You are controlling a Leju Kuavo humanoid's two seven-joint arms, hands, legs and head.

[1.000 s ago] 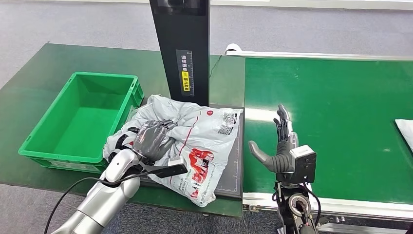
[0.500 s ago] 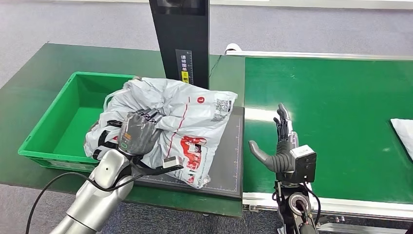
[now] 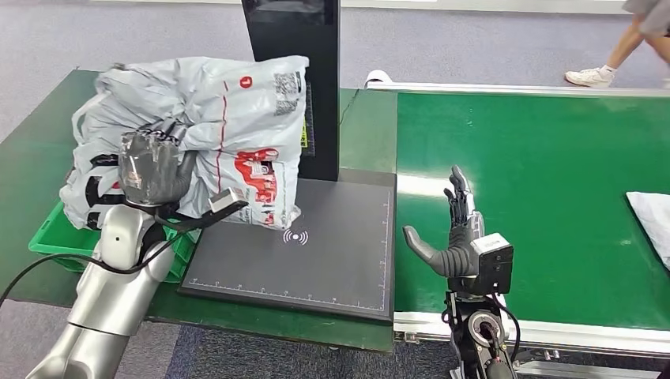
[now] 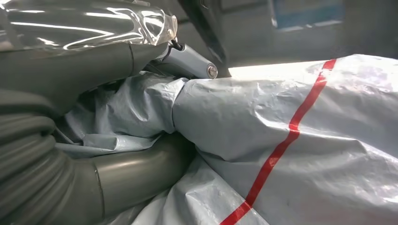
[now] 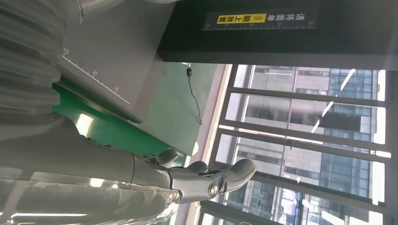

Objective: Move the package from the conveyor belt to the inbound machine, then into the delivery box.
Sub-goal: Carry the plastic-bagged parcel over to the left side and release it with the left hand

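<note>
My left hand [image 3: 152, 166] grips a crumpled grey plastic package [image 3: 213, 126] with red print and a QR label, holding it in the air above the green delivery box [image 3: 49, 235], which it mostly hides. In the left wrist view my fingers [image 4: 141, 173] dig into the grey package [image 4: 291, 154] with its red stripe. The inbound machine's dark scale plate [image 3: 324, 253] lies bare below its black column [image 3: 300, 71]. My right hand [image 3: 454, 237] stands open and upright at the near edge of the green conveyor belt [image 3: 545, 189]; its fingers [image 5: 202, 180] are spread, holding nothing.
Another white package [image 3: 652, 215] lies at the belt's right edge. A person's legs and shoe [image 3: 608, 63] pass beyond the belt at the far right. The green table [image 3: 31, 158] carries the box and machine. A black cable [image 3: 47, 264] loops off my left arm.
My left hand has lifted the package off the scale plate and carried it up and left, over the green box. The plate is now bare. My right hand has stayed still.
</note>
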